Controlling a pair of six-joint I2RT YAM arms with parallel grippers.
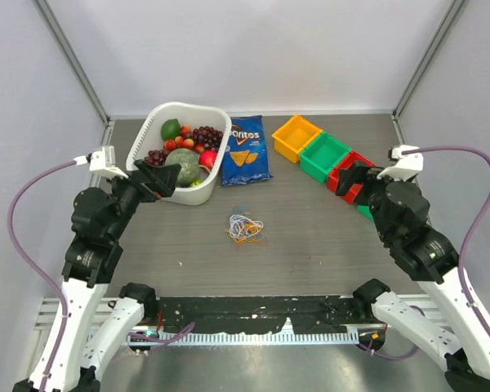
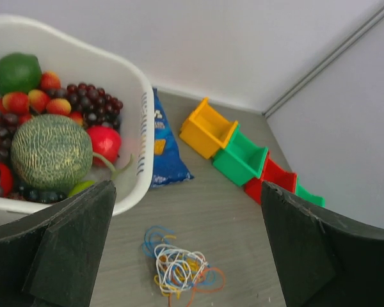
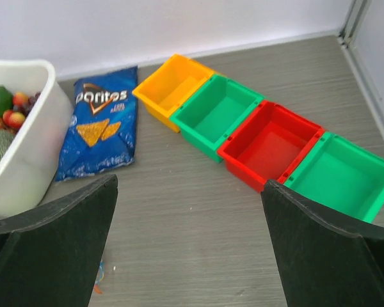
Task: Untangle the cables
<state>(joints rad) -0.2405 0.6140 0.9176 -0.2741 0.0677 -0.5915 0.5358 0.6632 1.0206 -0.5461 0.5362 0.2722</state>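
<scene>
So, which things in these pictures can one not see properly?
- Top view: how the cables cross or knot; the strands are too small.
- Right wrist view: cables almost wholly hidden behind a finger and cut by the bottom edge.
- Top view: end green bin mostly covered by the right gripper.

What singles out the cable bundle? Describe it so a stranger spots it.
Find the white fruit basket at far left, a blue Doritos bag beside it. In front of that bag lie the cables: a tangle of thin yellow, white, blue and orange strands, the only loose strings on the tabletop.
</scene>
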